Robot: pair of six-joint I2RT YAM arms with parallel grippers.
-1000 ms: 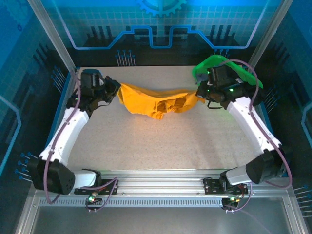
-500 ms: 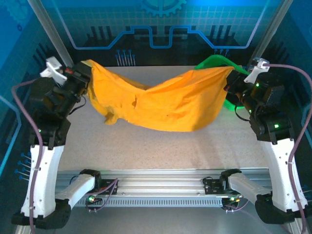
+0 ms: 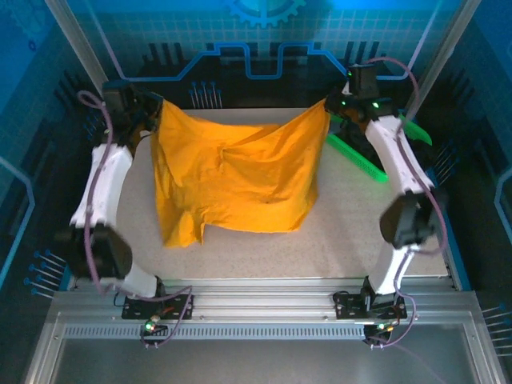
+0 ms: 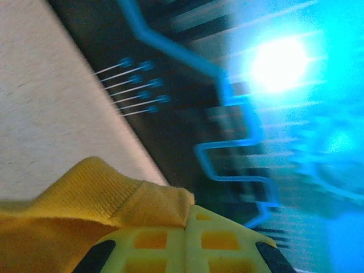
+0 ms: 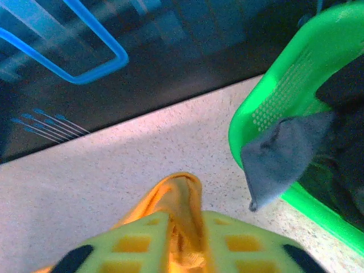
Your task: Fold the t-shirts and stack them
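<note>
Surface: speckled beige table (image 3: 344, 232), an aluminium rail (image 3: 256, 300) along its near edge. The enclosure was closed at the back by a blue-lit back panel (image 3: 256, 48) with a circuit-style pattern. A green basket (image 3: 358, 158) was seen at the far right corner of the table; from the right wrist, a grey cloth (image 5: 284, 153) was seen draped over its rim (image 5: 284, 74).

Left arm (image 3: 100, 192) was stretched from its base along the left edge to the far left corner. Right arm (image 3: 400, 160) was run up the right edge, elbow out, wrist turned in at the far right corner.

The orange-yellow t-shirt (image 3: 232, 180) was hung spread between the two grippers along the far edge, its lower part draped toward the table centre. Contact with the surface could not be confirmed.

Left gripper (image 3: 148, 112): jaws pinched on the shirt's left upper corner; a ribbed hem (image 4: 85, 193) was seen bunched at the fingers (image 4: 148, 242).

Right gripper (image 3: 332, 108): a fold of shirt cloth (image 5: 182, 199) was clamped between the fingers (image 5: 136, 242).
</note>
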